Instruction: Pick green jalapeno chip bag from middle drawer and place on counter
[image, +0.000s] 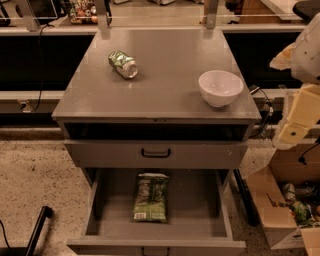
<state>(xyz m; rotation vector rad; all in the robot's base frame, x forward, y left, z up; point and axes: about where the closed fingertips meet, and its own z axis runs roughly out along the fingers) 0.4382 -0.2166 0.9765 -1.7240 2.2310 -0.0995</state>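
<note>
The green jalapeno chip bag (150, 197) lies flat on the floor of the pulled-out middle drawer (200, 220), lengthwise, with its white label toward the drawer's front. The counter (165, 85) is the grey top of the cabinet above. My gripper (292, 131) hangs at the right edge of the view, beside the cabinet's right side at about counter height. It is well above and to the right of the bag and touches nothing.
A green-and-silver drink can (123, 64) lies on its side at the counter's back left. A white bowl (220, 87) stands at its right front. A shut drawer front (155, 153) sits above the open drawer. An open cardboard box (287, 205) stands on the floor at the right.
</note>
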